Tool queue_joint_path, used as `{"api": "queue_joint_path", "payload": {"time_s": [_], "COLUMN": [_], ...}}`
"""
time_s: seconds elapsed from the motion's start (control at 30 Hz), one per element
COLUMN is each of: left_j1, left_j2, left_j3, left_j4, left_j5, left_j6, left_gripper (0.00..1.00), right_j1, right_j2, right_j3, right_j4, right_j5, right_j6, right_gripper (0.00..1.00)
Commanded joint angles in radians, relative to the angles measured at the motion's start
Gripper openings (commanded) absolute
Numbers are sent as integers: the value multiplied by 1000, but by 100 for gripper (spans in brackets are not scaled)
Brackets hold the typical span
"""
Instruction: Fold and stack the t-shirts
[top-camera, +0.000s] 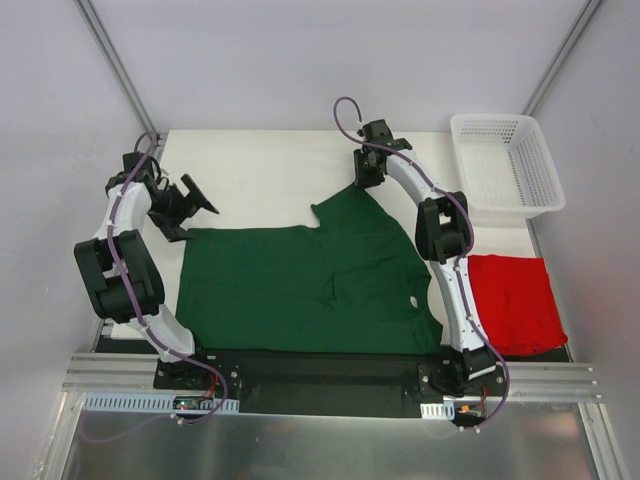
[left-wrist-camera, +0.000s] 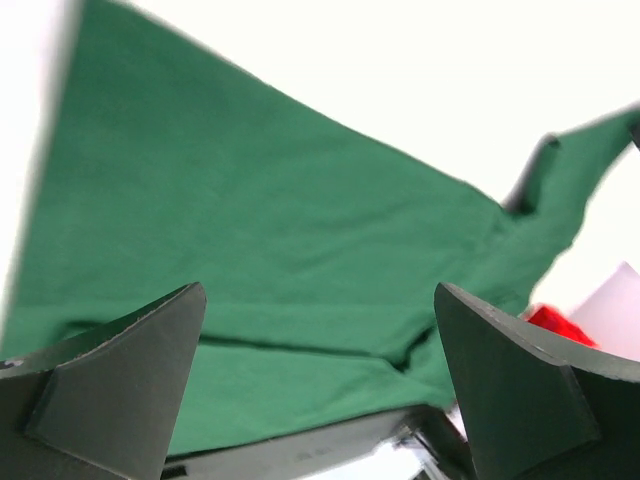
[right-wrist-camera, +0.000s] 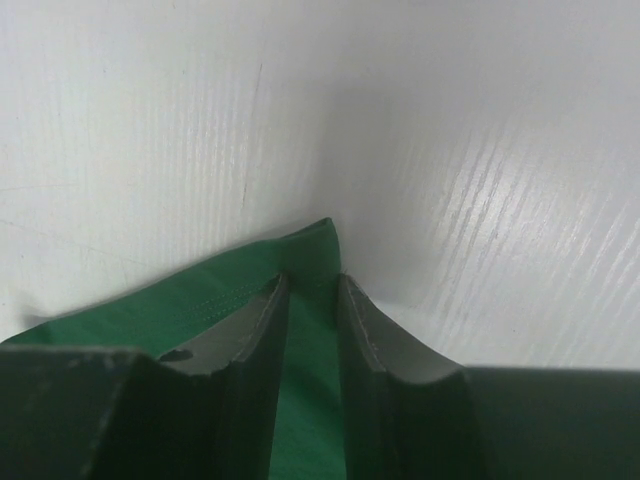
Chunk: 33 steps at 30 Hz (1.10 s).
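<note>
1. Green t-shirt (top-camera: 310, 290) lies spread across the middle of the white surface (top-camera: 270, 175), mostly flat, with creases near its centre.
2. Its far right corner runs up to the right hand (right-wrist-camera: 312, 285), whose fingers stand a little open around that edge; the wrist view shows green cloth loose in the narrow gap between them.
3. Left hand (top-camera: 190, 205) sits just beside the shirt's far left corner, released, jaws spread wide and holding nothing.
4. A red t-shirt (top-camera: 515, 300) lies folded on the surface at the near right, beside the right arm and apart from the green one.
5. A white basket (top-camera: 508, 210) stands at the far right corner.
</note>
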Motion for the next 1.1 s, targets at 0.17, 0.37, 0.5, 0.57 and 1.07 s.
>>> {"api": "queue_joint_path", "payload": {"time_s": [0.17, 0.37, 0.5, 0.57, 1.07], "left_j1": [-7, -10, -10, -11, -24], "left_j2": [169, 232, 288, 305, 494], "left_j3": [284, 298, 305, 310, 485], "left_j4": [-262, -293, -295, -293, -283], "left_j5": [-342, -474, -535, -526, -302], "left_j6": [158, 235, 255, 261, 320], "left_gripper": [99, 99, 99, 99, 99], "right_j1": [-2, -3, -6, -9, -22], "right_j2": [-35, -33, -38, -38, -40], "right_j3": [-15, -22, -29, -31, -31], "right_j4": [-50, -49, -50, -49, -47], "right_j5": [-21, -29, -29, -30, -33], "right_j6": [16, 18, 14, 13, 11], "right_gripper": [28, 27, 28, 28, 27]}}
